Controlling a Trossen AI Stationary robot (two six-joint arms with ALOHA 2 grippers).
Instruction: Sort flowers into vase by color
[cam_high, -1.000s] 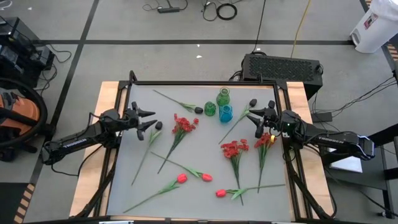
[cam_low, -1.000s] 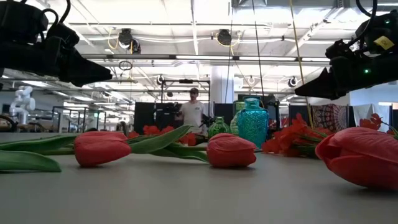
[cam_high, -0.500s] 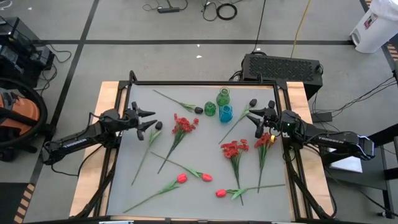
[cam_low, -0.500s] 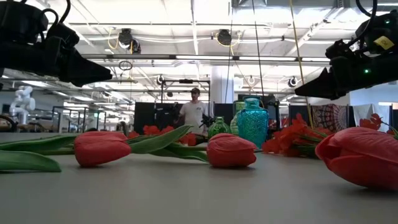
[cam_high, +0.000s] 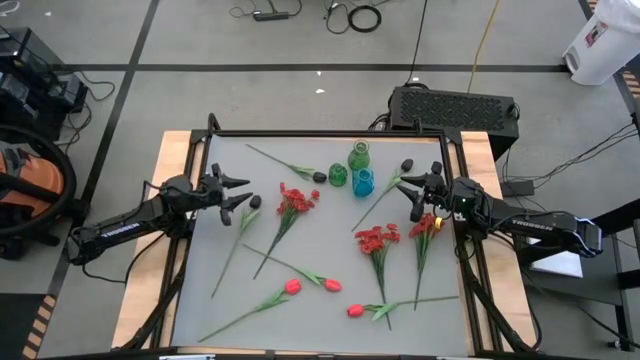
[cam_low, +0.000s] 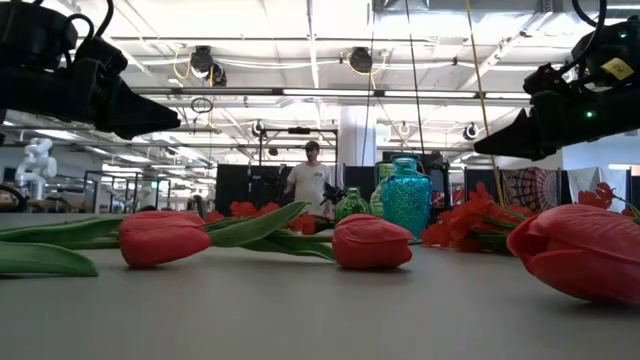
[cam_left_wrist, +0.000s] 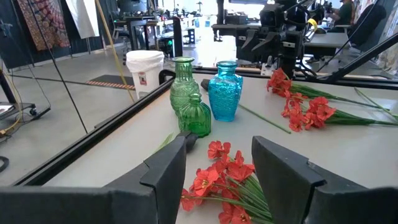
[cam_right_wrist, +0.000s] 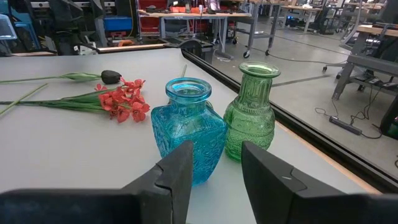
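Note:
Three glass vases stand near the table's far edge: a tall green one (cam_high: 359, 155), a small green one (cam_high: 338, 175) and a blue one (cam_high: 363, 182). Flowers lie flat on the grey tabletop: red clusters (cam_high: 297, 198) (cam_high: 378, 238) (cam_high: 425, 225), pinkish-red tulips (cam_high: 292, 286) (cam_high: 330, 285) (cam_high: 354, 310) and dark buds (cam_high: 319, 177) (cam_high: 406, 165) (cam_high: 254, 201). My left gripper (cam_high: 244, 196) (cam_left_wrist: 219, 140) hovers open at the table's left, pointing at a red cluster (cam_left_wrist: 217, 171). My right gripper (cam_high: 410, 197) (cam_right_wrist: 216, 146) hovers open at the right, facing the blue vase (cam_right_wrist: 188, 129).
A raised black frame (cam_high: 320, 133) borders the tabletop. Bare grey surface lies in the middle, between the left red cluster and the two on the right. A black box (cam_high: 455, 108) sits beyond the far edge. A person (cam_low: 308, 180) stands far off in the room behind.

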